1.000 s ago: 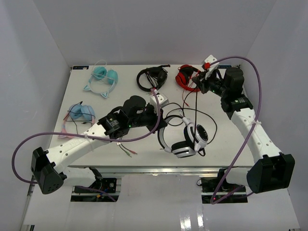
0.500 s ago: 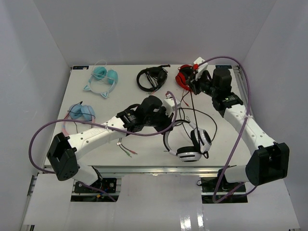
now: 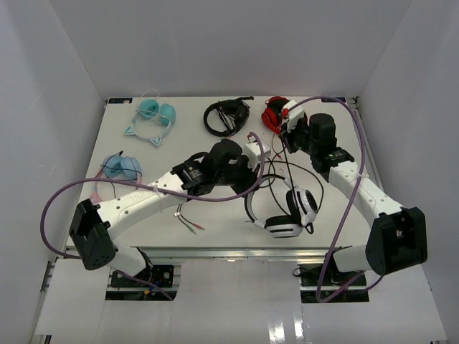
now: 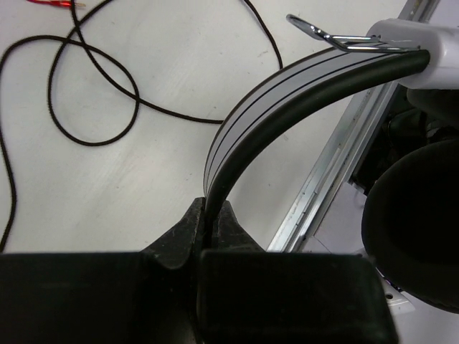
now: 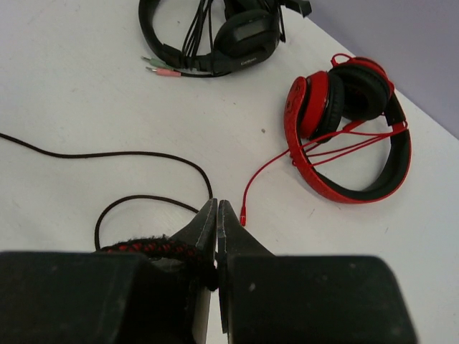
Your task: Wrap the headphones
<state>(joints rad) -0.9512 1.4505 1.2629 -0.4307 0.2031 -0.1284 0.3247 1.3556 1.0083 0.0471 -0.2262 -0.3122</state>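
Observation:
The white-and-black headphones (image 3: 295,209) hang at the front middle of the table with their earcups low. My left gripper (image 3: 251,174) is shut on their white headband (image 4: 287,93); in the left wrist view the band runs up out of my closed gripper (image 4: 211,215). Their thin black cable (image 3: 318,180) loops over the table and also shows in the left wrist view (image 4: 93,72). My right gripper (image 3: 289,137) is behind the headphones. Its jaws (image 5: 217,215) are shut and pinch a red-and-black braided stretch of the cable (image 5: 143,247).
Red headphones (image 5: 351,143) and all-black headphones (image 5: 222,36) lie at the back, close to my right gripper. Teal cat-ear headphones (image 3: 152,115) and a blue pair (image 3: 120,166) lie at the left. A cable end with coloured plugs (image 3: 190,223) lies near the front edge (image 4: 330,172).
My left gripper has carried the headphones a little to the right and down. My right gripper has moved left and down toward the table with the cable.

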